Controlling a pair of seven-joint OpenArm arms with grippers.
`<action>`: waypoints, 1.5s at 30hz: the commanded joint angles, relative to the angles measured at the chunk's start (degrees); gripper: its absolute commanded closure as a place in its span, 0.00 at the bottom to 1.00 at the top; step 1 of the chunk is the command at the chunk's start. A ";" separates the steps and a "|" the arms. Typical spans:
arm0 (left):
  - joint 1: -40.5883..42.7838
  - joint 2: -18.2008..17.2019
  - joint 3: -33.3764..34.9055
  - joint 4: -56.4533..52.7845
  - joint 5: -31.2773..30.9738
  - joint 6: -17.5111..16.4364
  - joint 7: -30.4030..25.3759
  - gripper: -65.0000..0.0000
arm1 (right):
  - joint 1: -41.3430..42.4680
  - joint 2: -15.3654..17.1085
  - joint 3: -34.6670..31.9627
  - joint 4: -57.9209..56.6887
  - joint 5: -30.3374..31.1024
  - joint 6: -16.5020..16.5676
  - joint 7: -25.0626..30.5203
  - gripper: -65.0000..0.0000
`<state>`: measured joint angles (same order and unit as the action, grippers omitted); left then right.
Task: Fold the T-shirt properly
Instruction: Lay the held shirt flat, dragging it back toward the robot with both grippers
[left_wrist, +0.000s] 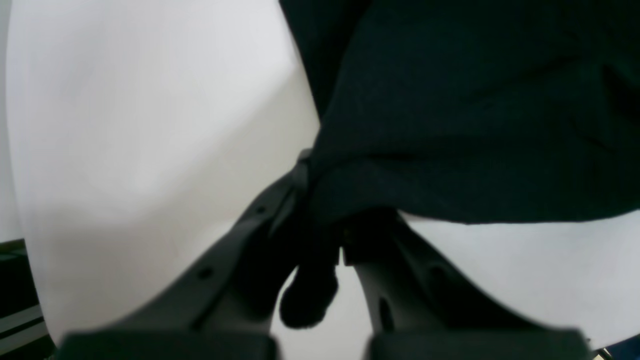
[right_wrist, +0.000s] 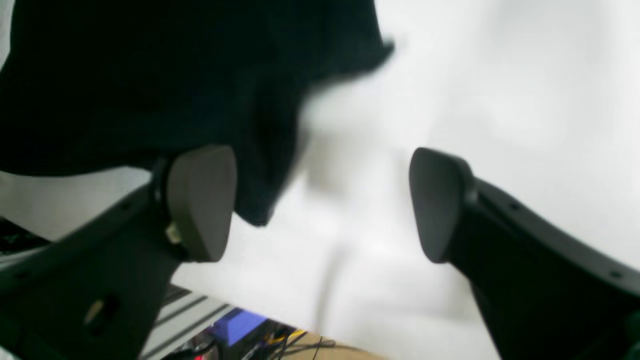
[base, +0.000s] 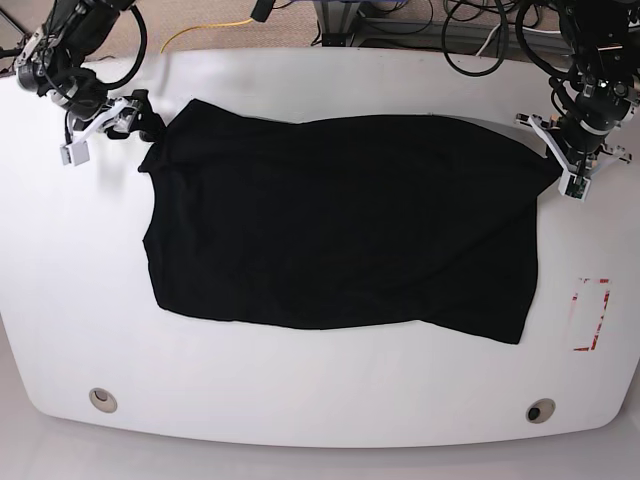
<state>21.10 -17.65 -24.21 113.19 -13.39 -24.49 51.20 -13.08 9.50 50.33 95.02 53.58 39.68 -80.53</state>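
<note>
Shirt (base: 340, 225) corner hidden inside clenched left pincer (left_wrist: 325, 220) | right pincer (right_wrist: 320, 205) released, blurred, beside far corner | surface (base: 300, 380) white

The right gripper (right_wrist: 320, 205) holds its jaws wide apart above the white tabletop (right_wrist: 500, 90), with nothing between them. A blurred corner of the black T-shirt (right_wrist: 150, 85) hangs beside one jaw, its tip dipping toward the tabletop's near edge.
</note>
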 joint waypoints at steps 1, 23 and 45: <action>-0.22 -0.94 -0.28 0.79 -0.20 0.27 -0.87 1.00 | 0.20 0.57 0.00 0.85 0.18 0.32 2.60 0.22; -0.14 -0.86 -0.54 0.88 -0.20 0.27 -0.87 1.00 | 0.11 -1.45 -7.47 -4.87 -2.02 0.32 2.86 0.90; -0.22 2.05 -9.95 1.06 -0.11 -14.59 -0.78 1.00 | -17.20 -0.49 -7.29 13.86 5.27 0.32 2.77 1.00</action>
<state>20.88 -15.25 -33.63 113.45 -12.69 -37.80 51.29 -29.74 8.40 42.70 107.90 57.54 39.92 -78.41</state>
